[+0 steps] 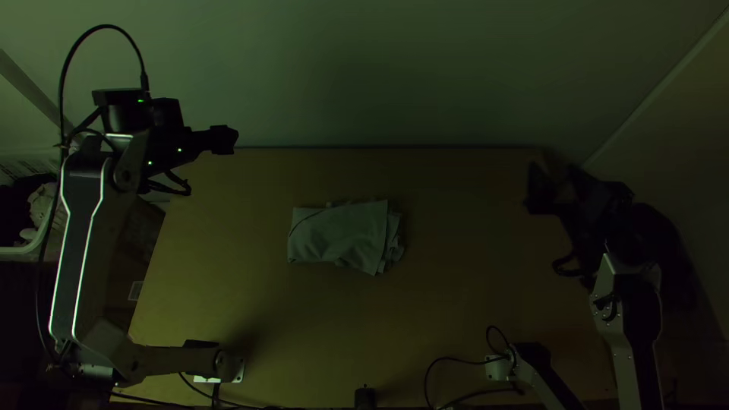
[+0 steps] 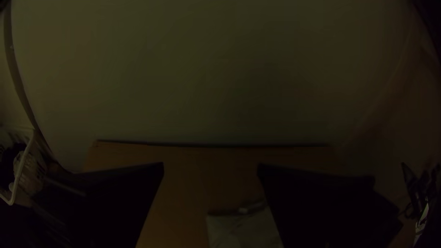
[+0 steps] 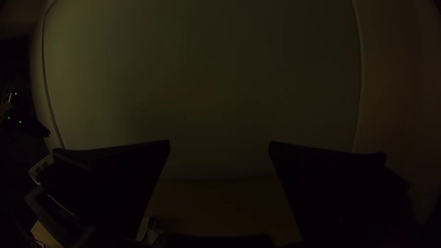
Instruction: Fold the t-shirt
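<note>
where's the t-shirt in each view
Top view: the t-shirt lies near the centre.
Left wrist view: between the left gripper's open fingers, partly cut off.
Right wrist view: a small part, beside one right gripper finger.
Shared landmark: the table's far edge.

You're facing a pale wall (image 1: 342, 76) rising behind the dimly lit wooden counter (image 1: 471, 304), while a white basket (image 2: 31, 172) is sitting left of the counter.

T-shirt (image 2: 225, 232): left wrist view's bottom edge is cropping it.
Basket (image 1: 21, 249): top view's left edge is cropping it.
</note>
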Robot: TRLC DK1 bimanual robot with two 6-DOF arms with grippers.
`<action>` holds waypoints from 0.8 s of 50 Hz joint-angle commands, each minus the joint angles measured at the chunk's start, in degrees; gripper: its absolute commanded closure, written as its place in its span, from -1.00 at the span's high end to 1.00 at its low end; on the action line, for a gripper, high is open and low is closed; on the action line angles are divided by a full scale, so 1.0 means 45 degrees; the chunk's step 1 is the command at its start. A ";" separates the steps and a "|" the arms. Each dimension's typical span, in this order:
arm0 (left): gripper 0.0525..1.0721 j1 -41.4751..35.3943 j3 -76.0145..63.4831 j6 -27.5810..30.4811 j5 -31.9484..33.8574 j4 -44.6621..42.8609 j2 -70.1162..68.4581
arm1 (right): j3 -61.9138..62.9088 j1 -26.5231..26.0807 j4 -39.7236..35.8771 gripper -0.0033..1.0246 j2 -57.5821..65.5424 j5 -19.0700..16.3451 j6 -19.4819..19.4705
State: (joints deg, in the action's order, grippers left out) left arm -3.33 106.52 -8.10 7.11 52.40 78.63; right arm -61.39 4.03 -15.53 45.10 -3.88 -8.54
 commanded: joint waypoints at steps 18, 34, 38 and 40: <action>0.92 0.1014 -0.7577 0.0550 -0.0917 -0.5942 -0.5813 | 0.1786 -0.0525 0.1752 0.93 -0.3538 0.0100 0.0901; 0.92 0.2596 -1.3671 0.1409 -0.1073 -1.0649 -0.9993 | 0.3876 -0.0916 0.1986 0.93 -0.6253 0.0120 0.1096; 0.92 0.2967 -1.5155 0.1546 -0.1073 -1.1684 -1.1048 | 0.4618 -0.1013 0.1967 0.93 -0.6976 0.0120 0.1174; 0.92 0.3124 -1.5624 0.1585 -0.1073 -1.1723 -1.1399 | 0.5028 -0.1091 0.1986 0.93 -0.7327 0.0120 0.1233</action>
State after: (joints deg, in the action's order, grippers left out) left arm 9.13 41.91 -2.66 2.28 2.59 31.90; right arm -42.83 -0.10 -7.53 15.46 -3.84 -4.19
